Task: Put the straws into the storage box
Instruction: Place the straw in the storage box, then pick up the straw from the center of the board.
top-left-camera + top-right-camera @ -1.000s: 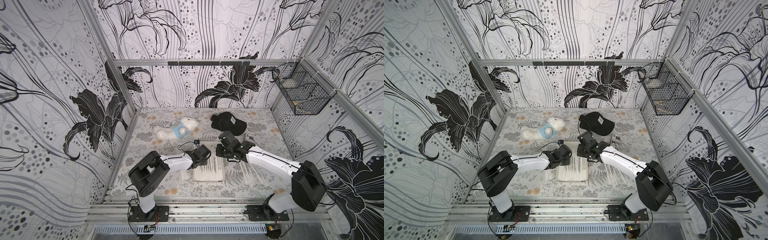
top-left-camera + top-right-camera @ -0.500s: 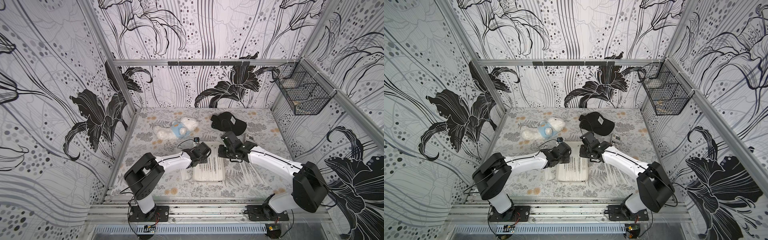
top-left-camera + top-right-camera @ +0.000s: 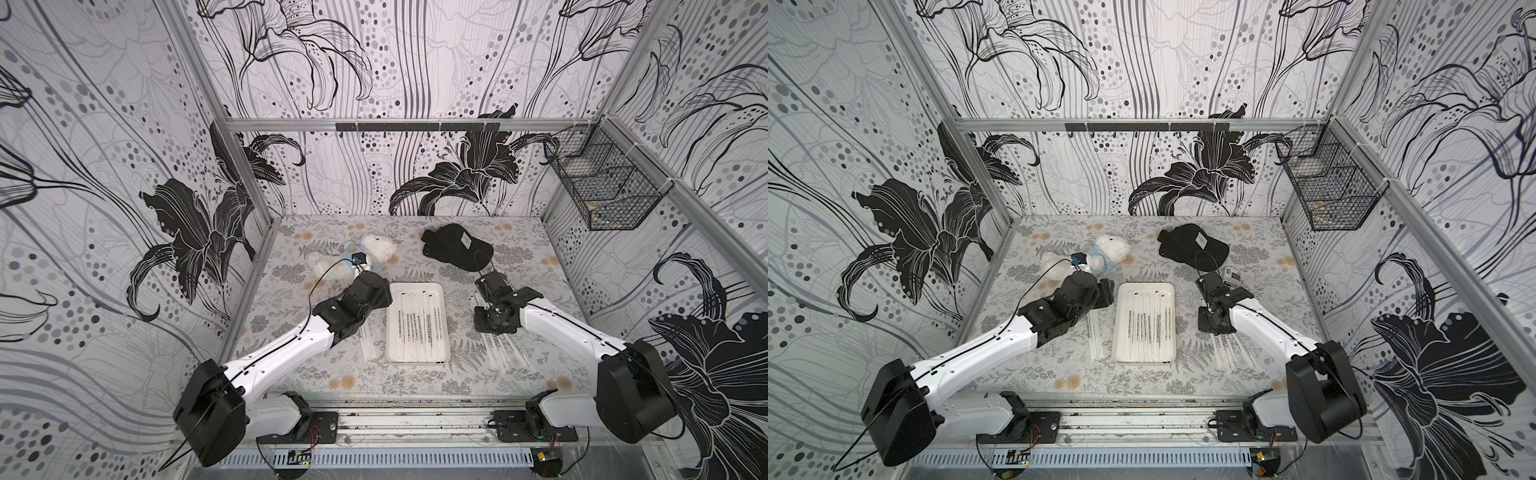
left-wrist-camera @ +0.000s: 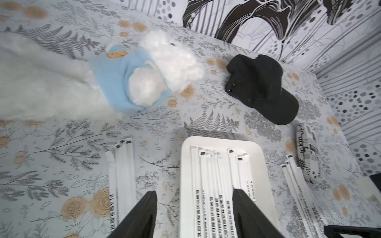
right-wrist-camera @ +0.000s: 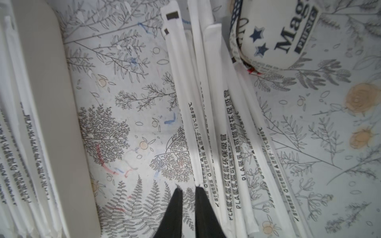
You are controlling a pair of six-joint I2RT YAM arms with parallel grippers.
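Observation:
The storage box (image 3: 415,285) (image 3: 1144,285) lies mid-table with several straws (image 3: 417,328) (image 4: 218,185) lengthwise in it. More straws lie on the cloth to its left (image 3: 368,340) (image 4: 121,164) and to its right (image 3: 498,349) (image 5: 224,123). My left gripper (image 3: 384,296) (image 4: 194,197) is open and empty. It hovers over the box's left rim (image 4: 185,175), with one finger over the cloth and one over the boxed straws. My right gripper (image 3: 494,326) (image 5: 188,190) points down at the inner edge of the right pile. Its tips stand a little apart, with only cloth showing between them.
A white plush toy in a blue shirt (image 3: 353,257) and a black cap (image 3: 455,247) lie behind the box. A short printed packet (image 3: 1232,274) (image 5: 278,35) rests beside the far ends of the right-hand straws. A wire basket (image 3: 602,187) hangs on the right wall.
My left gripper has opened and risen, moving slightly left. My right gripper has swung right from the box's far end to the right pile of straws.

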